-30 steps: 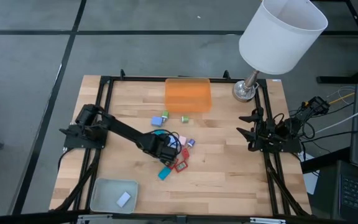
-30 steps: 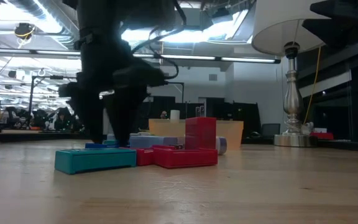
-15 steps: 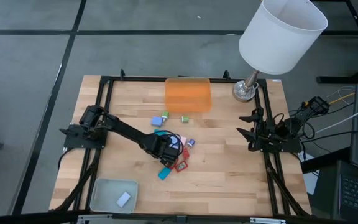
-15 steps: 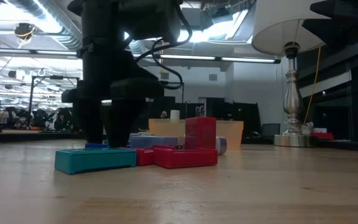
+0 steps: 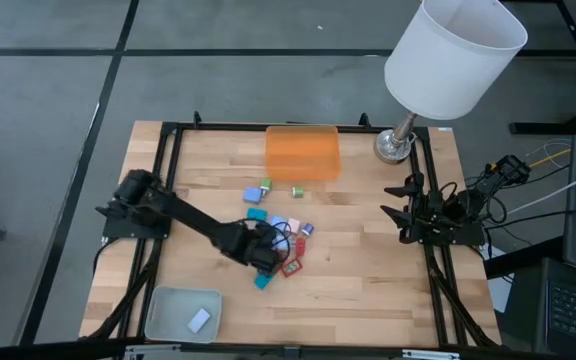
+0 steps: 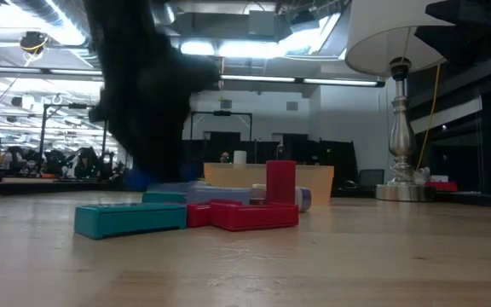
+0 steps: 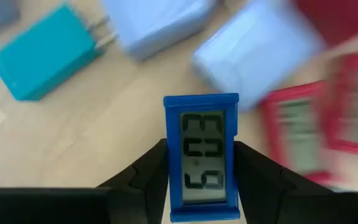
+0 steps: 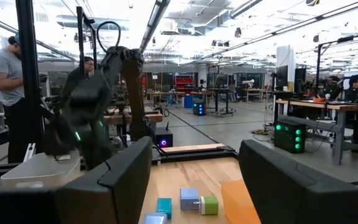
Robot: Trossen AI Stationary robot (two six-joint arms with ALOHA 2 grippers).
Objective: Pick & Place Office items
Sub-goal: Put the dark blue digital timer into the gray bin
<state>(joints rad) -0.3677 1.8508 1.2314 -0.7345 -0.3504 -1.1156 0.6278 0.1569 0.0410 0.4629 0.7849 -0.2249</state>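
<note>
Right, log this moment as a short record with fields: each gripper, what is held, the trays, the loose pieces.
left gripper: shut on the blue clock, over the cluster of pieces at table centre
held item: blue clock, a small blue-framed digital display, clamped between both fingers
right gripper: open, parked at the table's right edge
orange tray: at the far edge, nothing seen in it
grey-green tray: near-left corner, one pale piece inside
loose pieces: teal block and red block nearest the low camera

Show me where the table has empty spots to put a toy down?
Bare wood lies between the pile of little pieces and the right pincer, and in front of the pile beside the grey tray. The middle is crowded.
</note>
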